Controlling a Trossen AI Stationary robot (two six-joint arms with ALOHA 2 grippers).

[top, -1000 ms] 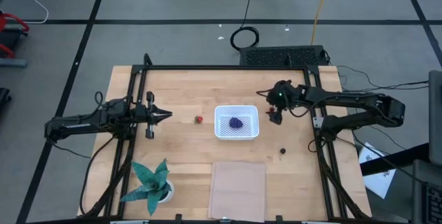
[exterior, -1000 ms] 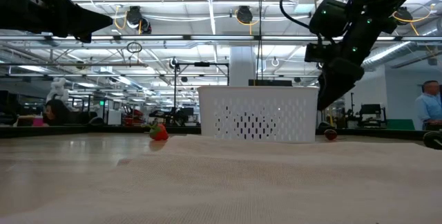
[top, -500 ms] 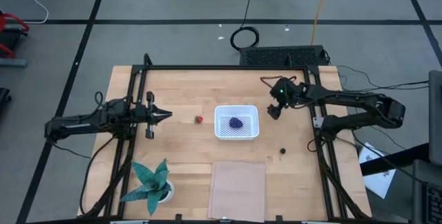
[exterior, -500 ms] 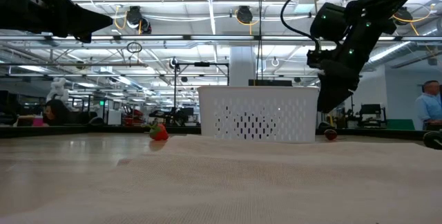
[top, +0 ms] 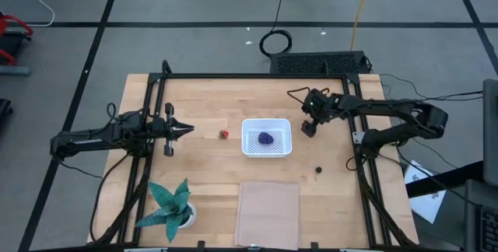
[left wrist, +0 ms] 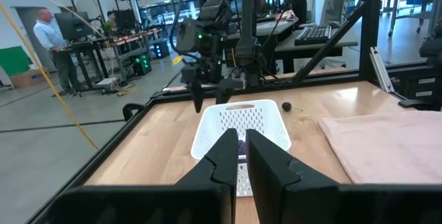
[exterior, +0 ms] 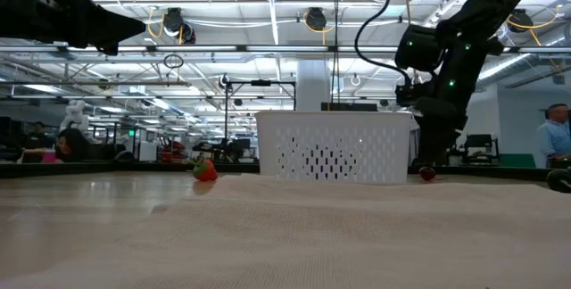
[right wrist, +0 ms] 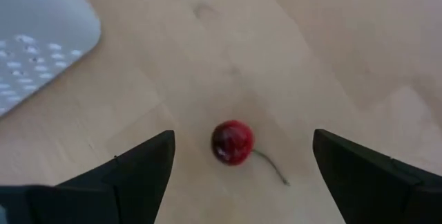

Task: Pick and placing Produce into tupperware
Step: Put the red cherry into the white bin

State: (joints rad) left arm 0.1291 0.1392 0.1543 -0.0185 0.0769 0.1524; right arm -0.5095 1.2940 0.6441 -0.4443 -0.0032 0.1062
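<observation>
Between the spread fingers of the right gripper (right wrist: 235, 165) lies a small red cherry (right wrist: 232, 142) with a thin stem, resting on the bare wood and touching neither finger (right wrist: 141, 165). A rounded corner of the white tupperware (right wrist: 38, 37) shows near the cherry. From above, the right gripper (top: 310, 127) hangs just off the tupperware's (top: 266, 152) right side, its arm reaching in from the table's right edge. In the level view it stands behind the container's (exterior: 335, 148) right end, with the cherry (exterior: 427, 174) on the table (exterior: 285, 235) just beside it.

Inside the tupperware sits the purple lump (top: 266, 138), near the middle of the mesh bottom. A second dark cherry (top: 318, 169) lies on the wood well to the right of the container and nearer the front edge. The red strawberry-like piece (top: 224, 134) lies on the wood to the tupperware's left, apart from it; the low view shows it (exterior: 205, 170) left of the container wall.

The left gripper (top: 187, 130) waits farther left of the tupperware, beyond the red piece, held above the table with its fingers (left wrist: 224, 158) close together, a narrow slit between them, pinching nothing. A teal spiky potted plant (top: 170, 203) stands toward the front left, and a flat pinkish cloth lies in front of the tupperware.
</observation>
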